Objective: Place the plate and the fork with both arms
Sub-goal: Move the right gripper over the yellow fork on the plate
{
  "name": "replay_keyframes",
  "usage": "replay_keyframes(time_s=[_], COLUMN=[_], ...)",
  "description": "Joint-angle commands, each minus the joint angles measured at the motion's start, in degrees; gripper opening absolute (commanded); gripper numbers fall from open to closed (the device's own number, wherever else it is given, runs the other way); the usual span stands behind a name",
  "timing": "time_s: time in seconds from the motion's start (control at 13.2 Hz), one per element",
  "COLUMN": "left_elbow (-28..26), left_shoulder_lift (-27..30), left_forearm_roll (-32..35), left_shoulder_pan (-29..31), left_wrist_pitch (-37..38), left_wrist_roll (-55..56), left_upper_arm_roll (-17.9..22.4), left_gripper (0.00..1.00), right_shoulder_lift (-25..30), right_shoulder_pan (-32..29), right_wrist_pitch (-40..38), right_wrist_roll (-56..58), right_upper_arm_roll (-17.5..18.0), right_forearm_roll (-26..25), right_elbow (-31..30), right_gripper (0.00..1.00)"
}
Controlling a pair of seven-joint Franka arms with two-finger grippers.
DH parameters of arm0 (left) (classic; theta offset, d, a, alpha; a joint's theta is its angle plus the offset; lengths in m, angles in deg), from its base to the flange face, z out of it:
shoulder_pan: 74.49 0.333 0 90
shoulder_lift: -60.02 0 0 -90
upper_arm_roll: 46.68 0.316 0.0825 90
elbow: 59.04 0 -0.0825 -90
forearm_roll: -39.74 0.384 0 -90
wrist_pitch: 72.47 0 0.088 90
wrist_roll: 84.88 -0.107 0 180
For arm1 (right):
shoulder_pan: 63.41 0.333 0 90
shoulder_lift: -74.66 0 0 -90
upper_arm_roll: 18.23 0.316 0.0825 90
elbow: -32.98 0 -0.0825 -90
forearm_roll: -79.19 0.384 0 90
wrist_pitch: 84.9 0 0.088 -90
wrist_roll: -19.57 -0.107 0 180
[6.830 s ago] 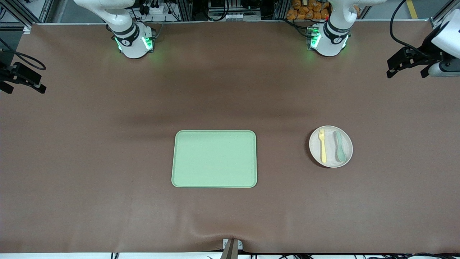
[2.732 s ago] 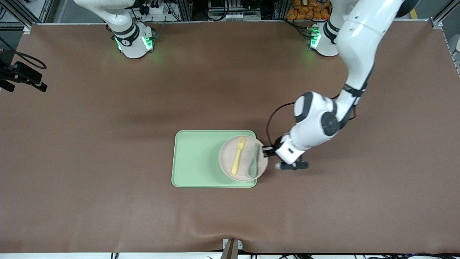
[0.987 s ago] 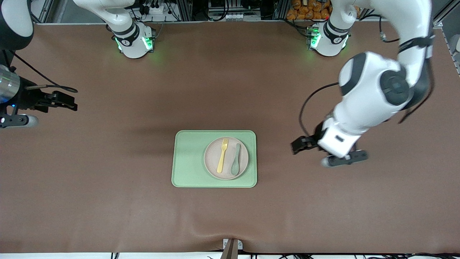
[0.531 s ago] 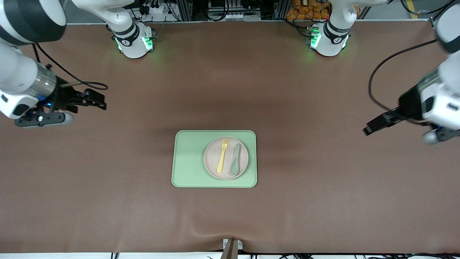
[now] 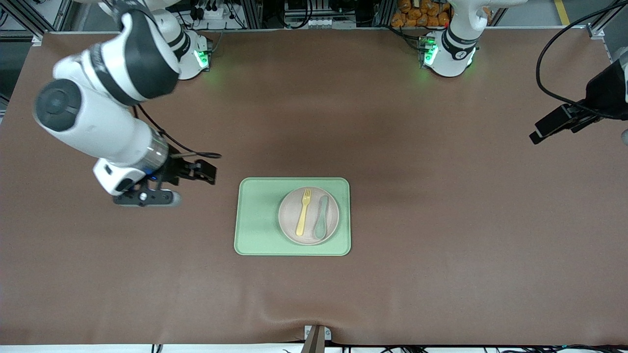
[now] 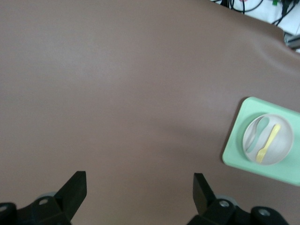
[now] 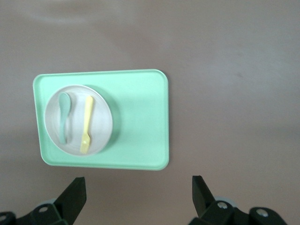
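The pale beige-pink plate sits on the light-green tray, on the part toward the left arm's end. The yellow fork and a grey-green spoon lie side by side on the plate. My right gripper is open and empty over the bare table, beside the tray on the right arm's side. My left gripper is open and empty at the left arm's end of the table. The right wrist view shows the plate, fork and tray; the left wrist view shows the plate and fork farther off.
The brown table mat lies flat round the tray. The two green-lit arm bases stand along the table's edge farthest from the front camera. A small clamp sits at the nearest edge.
The right arm has swung in from its end of the table to beside the tray. The left arm has drawn back toward its end. Plate, fork and spoon have not moved.
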Motion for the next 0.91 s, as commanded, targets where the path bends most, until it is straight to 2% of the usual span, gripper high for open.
replay_keyframes(time_s=[0.0, 0.23, 0.3, 0.61, 0.83], left_elbow=[-1.6, -2.1, -2.2, -2.5, -4.1], left_shoulder_lift=[2.0, 3.0, 3.1, 3.8, 4.7], left_forearm_roll=[1.2, 1.3, 1.3, 3.5, 3.9], left_shoulder_pan=[2.1, 2.3, 2.3, 3.4, 3.5], left_wrist_pitch=[1.3, 1.7, 1.7, 1.6, 1.5], left_wrist_roll=[-5.5, -8.4, -9.1, -14.1, -14.2], left_upper_arm_roll=[-0.5, -0.5, -0.5, -0.7, -0.8], left_gripper=[1.0, 1.0, 1.0, 1.0, 1.0], right_shoulder_lift=[-5.8, -13.1, -15.1, -20.5, -24.2], right_shoulder_pan=[3.5, 7.1, 8.0, 11.9, 13.8], right_wrist_pitch=[3.6, 4.3, 4.3, 11.2, 15.1], right_wrist_roll=[-5.0, -13.4, -15.5, -19.0, -19.7], right_upper_arm_roll=[-0.7, -0.8, -0.8, -0.8, -1.1], right_forearm_roll=[0.8, 0.1, -0.2, -3.5, -3.9], right_elbow=[4.9, 11.2, 12.8, 13.3, 13.4], right_gripper=[1.0, 0.99, 0.95, 0.83, 0.81])
